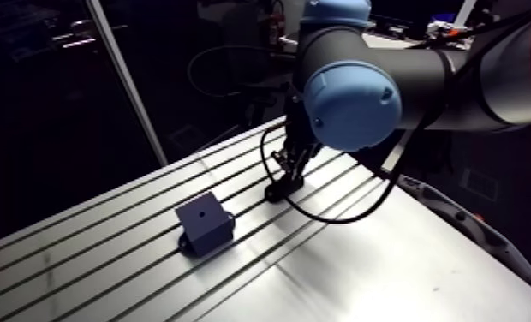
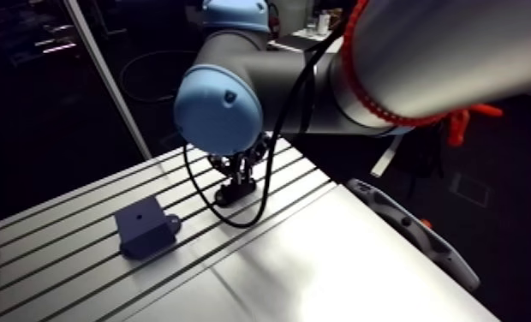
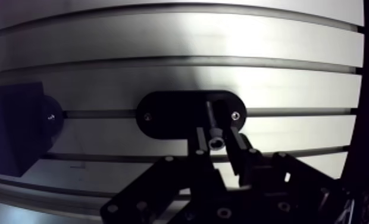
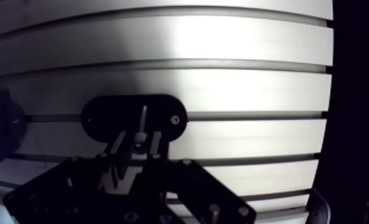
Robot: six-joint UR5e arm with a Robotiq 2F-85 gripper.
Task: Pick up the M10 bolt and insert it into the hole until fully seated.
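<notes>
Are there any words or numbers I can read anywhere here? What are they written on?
No, there are none to read.
The block, the black oval plate, the bolt and the table show no letters, numbers or signs.
Pale streaks on the pincer are too blurred to tell whether they are writing.

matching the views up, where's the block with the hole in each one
Arm view: the block sits on the table left of the tool, low centre.
Wrist view: its dark side shows beside the tool, past the oval plate's end.
Shared landmark: the black oval plate under the tool.
</notes>
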